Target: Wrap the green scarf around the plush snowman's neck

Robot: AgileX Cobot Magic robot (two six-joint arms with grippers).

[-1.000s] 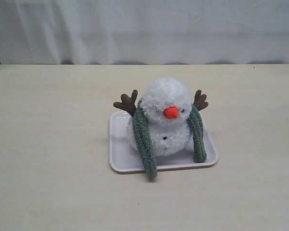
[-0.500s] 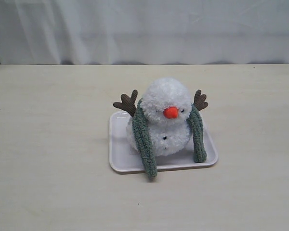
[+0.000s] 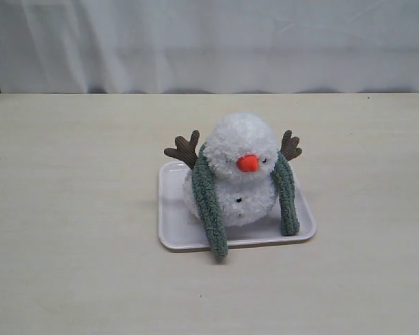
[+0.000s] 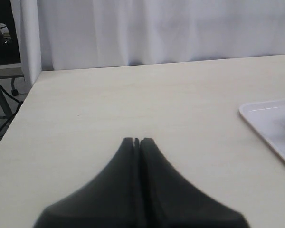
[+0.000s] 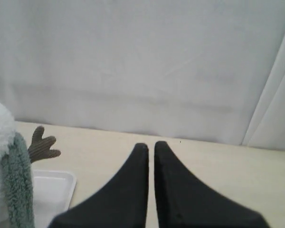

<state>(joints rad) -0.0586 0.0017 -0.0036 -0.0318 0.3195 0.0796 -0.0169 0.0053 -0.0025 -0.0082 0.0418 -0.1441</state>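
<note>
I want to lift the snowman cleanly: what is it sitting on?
The plush snowman sits on a white tray, one green scarf end hanging past its front rim. The tray floor beneath the body is hidden.

Left gripper is pressed closed; right gripper shows only a thin slit.

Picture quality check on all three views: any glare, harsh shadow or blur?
Exterior view: soft, even light with no glare; the snowman is sharp, and the tray casts only a faint shadow. Left wrist view: the dark left fingers are blurred close to the lens, while the table is clear. Right wrist view: the right fingers are soft, and the frame crops the snowman.
</note>
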